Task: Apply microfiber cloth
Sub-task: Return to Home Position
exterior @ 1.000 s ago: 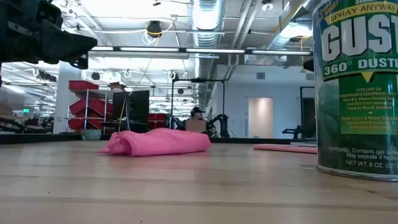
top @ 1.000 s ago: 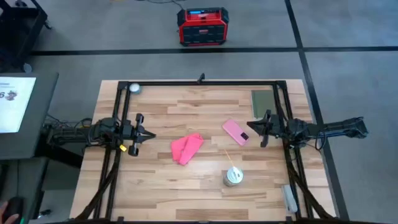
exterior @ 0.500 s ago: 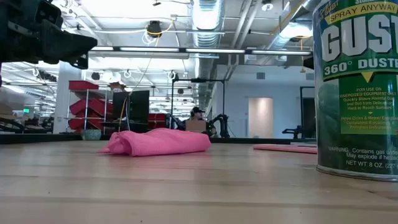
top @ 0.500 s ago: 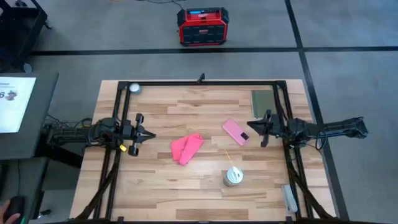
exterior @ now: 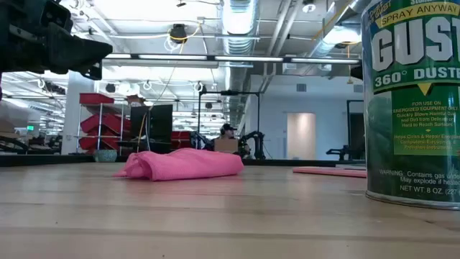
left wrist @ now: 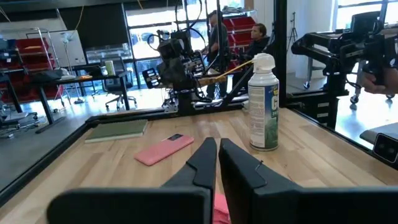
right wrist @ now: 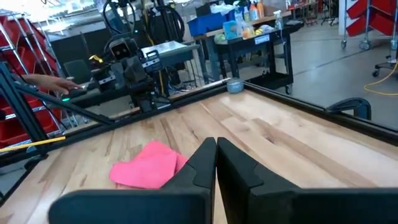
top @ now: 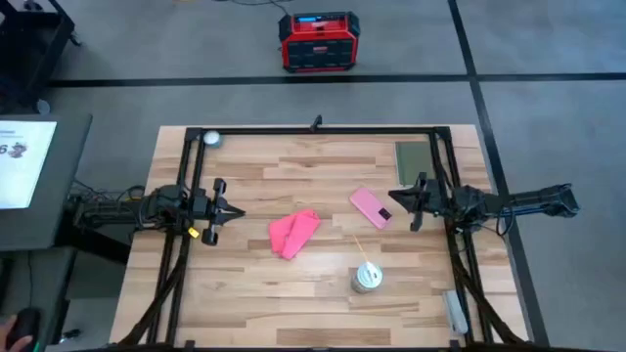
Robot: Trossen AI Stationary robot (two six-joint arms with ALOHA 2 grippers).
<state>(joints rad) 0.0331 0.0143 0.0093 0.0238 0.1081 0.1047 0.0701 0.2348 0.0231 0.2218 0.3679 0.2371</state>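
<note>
**Left wrist view.** The left gripper (left wrist: 217, 144) had its 2 dark fingers pressed together over the wooden table (left wrist: 311, 155). A strip of the microfiber cloth (left wrist: 219, 210) showed beneath them. Beyond lay the pink phone (left wrist: 165, 149), flat, with the olive-green pad (left wrist: 118, 129) farther off. The white spray can (left wrist: 263, 106) stood upright near the phone, not touching it. The right arm (left wrist: 177, 62) sat at the far edge, with 2 people (left wrist: 256, 37) behind it.
</note>
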